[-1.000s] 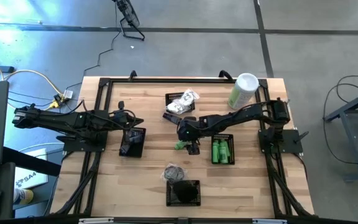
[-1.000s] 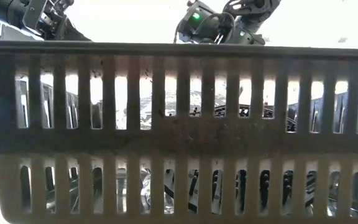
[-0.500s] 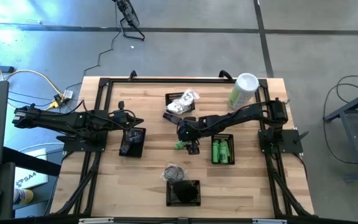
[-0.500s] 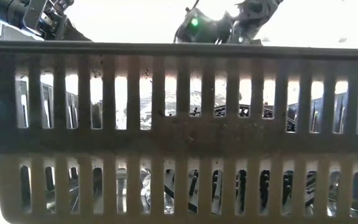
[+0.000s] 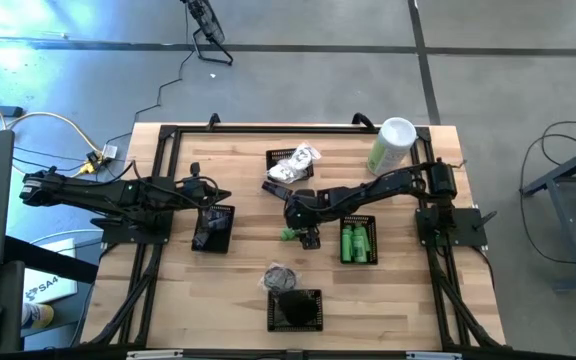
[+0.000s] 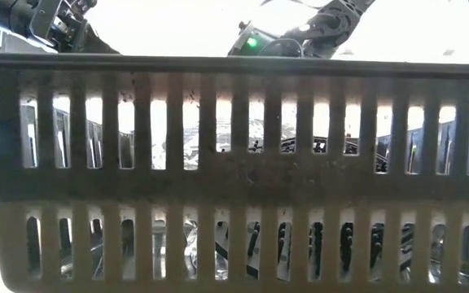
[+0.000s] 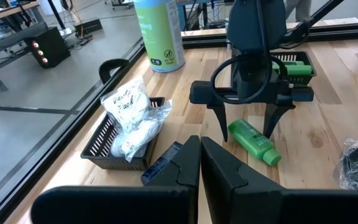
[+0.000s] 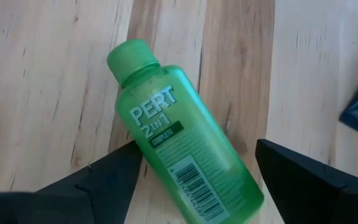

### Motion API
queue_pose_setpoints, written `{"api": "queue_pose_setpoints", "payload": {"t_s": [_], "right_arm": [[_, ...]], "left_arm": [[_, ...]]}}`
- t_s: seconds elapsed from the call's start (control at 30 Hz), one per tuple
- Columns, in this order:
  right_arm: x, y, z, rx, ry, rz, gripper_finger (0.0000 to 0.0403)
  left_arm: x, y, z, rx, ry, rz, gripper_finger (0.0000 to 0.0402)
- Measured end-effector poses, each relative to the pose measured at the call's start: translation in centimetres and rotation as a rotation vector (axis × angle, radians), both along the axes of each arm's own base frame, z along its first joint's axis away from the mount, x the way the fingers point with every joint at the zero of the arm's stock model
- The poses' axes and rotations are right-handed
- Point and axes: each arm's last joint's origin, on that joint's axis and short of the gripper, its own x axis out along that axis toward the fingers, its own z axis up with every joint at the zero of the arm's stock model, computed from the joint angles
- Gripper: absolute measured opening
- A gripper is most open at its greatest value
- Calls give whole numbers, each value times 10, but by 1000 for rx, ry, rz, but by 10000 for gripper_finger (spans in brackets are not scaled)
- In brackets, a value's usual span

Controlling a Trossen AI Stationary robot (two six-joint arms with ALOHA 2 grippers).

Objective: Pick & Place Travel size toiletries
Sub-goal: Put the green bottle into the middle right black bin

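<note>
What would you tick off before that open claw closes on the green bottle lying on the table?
1. Right gripper open: ok.
2. Fingers straddle the green bottle, one on each side: ok.
3. Bottle lying flat on bare wood, nothing touching it: ok.
4. Fingers already down at bottle level: ok.
5. Room left in the basket of green bottles: cannot tell.
6. Left gripper shut, waiting away from the bottle: ok.

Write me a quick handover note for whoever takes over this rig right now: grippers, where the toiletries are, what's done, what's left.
Right gripper: open, straddling a loose green bottle lying mid-table, not gripped.
Left gripper: shut, empty, waiting by the left basket.
Done: green bottles in the right basket, white packets in the far basket.
Left: grasp the loose bottle and place it, probably with the other green ones; a dark crinkly bundle lies outside the near basket.
</note>
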Motion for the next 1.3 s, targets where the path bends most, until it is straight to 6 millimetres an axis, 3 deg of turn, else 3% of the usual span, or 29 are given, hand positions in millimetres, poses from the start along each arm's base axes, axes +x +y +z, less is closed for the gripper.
{"api": "queue_pose_setpoints", "payload": {"t_s": [0.63, 1.3], "right_arm": [[0, 1, -1, 25, -1, 13, 200], [2, 3, 0, 46, -22, -30, 187]], "left_arm": [[0, 0, 0, 0, 0, 0, 10], [0, 0, 0, 0, 0, 0, 10]]}}
